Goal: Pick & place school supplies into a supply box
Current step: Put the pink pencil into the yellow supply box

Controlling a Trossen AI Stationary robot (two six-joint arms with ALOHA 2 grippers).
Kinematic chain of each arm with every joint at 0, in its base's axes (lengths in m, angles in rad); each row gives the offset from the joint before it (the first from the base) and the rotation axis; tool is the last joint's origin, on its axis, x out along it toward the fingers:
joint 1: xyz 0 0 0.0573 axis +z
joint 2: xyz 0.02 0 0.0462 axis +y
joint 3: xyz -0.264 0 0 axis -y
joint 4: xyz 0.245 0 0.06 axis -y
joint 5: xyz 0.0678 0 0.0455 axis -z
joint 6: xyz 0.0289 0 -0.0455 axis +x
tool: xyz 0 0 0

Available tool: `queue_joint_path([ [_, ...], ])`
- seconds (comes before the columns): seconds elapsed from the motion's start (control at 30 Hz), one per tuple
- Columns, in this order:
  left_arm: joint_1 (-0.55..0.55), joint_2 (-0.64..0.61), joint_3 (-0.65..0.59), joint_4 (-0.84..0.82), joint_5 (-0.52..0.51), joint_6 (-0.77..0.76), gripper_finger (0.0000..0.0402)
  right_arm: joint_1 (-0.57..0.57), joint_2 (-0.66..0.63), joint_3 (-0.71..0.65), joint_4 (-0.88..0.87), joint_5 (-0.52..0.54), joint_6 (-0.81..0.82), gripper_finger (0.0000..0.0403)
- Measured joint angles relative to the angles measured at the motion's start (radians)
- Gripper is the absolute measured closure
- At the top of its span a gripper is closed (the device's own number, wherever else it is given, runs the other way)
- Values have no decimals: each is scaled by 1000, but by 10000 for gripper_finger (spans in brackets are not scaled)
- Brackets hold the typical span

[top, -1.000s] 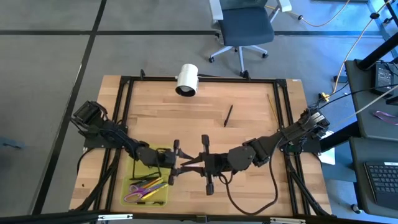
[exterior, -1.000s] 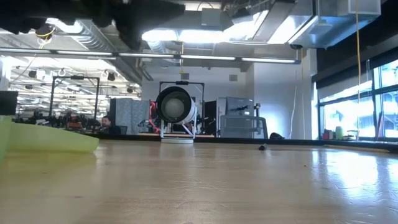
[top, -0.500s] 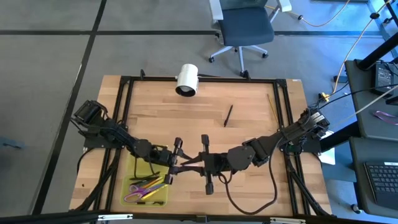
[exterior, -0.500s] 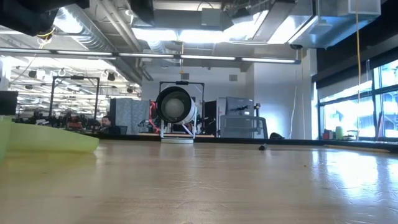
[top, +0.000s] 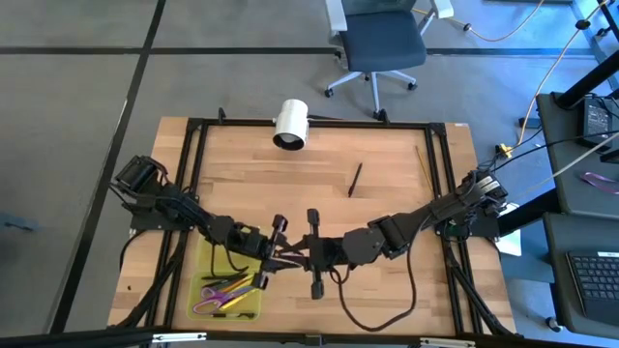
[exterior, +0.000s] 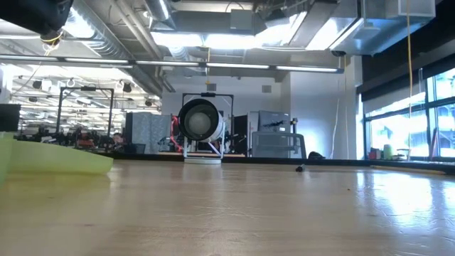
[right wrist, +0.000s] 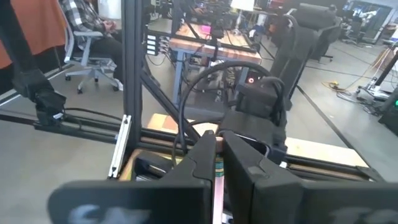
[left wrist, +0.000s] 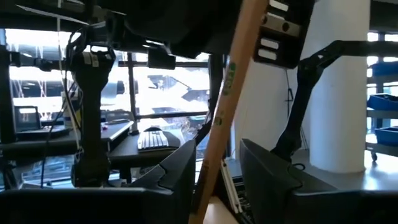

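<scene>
From above, the left gripper (top: 274,253) and right gripper (top: 295,254) are seen nose to nose above the near middle of the table (top: 387,203), just beside the box (top: 198,275). A thin pencil (top: 286,255) appears to be bridged between them. Pens and purple scissors (top: 221,295) are already lodged in the box; a black pen (top: 355,179) and another pencil (top: 423,161) are left well apart on the far side.

In the low view the box's wall (exterior: 57,162), the white cylinder (exterior: 202,128), the distant pen (exterior: 300,168) and a bit of an arm are shown.

In the left wrist view a wood-tan pencil (left wrist: 225,106) is seen between the fingers (left wrist: 171,177), which stand apart, not yet clamped.

In the right wrist view the fingers (right wrist: 202,158) are closed on the pencil (right wrist: 217,171).

A drop is likely if the right is released before the left is shut; a skewed grip could send the pencil over the box's rim.
</scene>
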Motion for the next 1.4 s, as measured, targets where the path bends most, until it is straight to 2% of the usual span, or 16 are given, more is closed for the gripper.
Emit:
queue_joint_path([
  [0.5, -2, 0, -5, -40, -4, -1, 343, 2, 0, 0, -55, 0, 30, 379],
  [1.07, -2, 0, -6, -116, -16, -35, 367, 6, -1, 0, -162, 2, 105, 379],
  [1.23, -3, 0, -6, -130, -17, -34, 391, 6, -1, 0, -174, 7, 105, 365],
  [1.4, -2, 0, -6, -144, -26, -35, 384, 6, -1, 0, -198, 7, 113, 354],
])
